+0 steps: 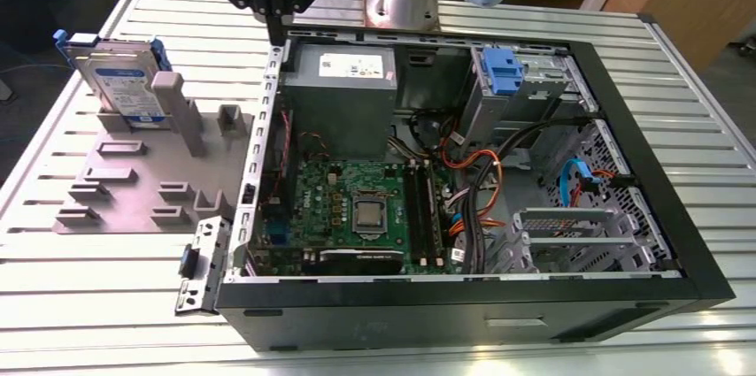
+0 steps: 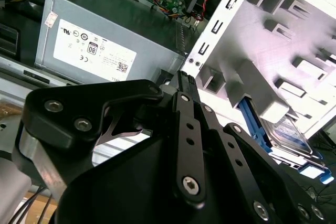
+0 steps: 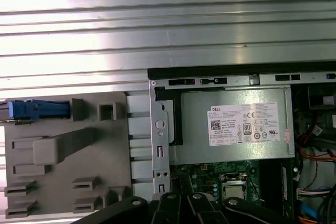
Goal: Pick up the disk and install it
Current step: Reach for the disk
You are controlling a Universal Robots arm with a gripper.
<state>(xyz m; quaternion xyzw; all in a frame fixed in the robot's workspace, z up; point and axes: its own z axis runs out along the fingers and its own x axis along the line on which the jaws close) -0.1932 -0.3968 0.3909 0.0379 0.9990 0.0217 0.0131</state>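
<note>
The disk (image 1: 119,84) is a silver-grey drive with a white-and-blue label in a blue frame. It stands on edge in a grey fixture (image 1: 142,183) at the exterior view's left. In the first wrist view the disk (image 3: 39,109) shows as a blue strip at the fixture's corner. In the second wrist view the disk (image 2: 286,129) lies beyond a grey post. My gripper (image 1: 278,33) hangs above the back left corner of the open computer case, to the right of the disk and apart from it. The black fingers (image 2: 182,80) meet at a point with nothing between them.
The open computer case (image 1: 661,172) lies on a slatted metal table (image 1: 71,270). Inside are a grey power supply box (image 1: 343,84), a motherboard (image 1: 354,208), cables, and a blue plastic bracket (image 1: 502,71) at the drive bay. The fixture carries several empty grey slots.
</note>
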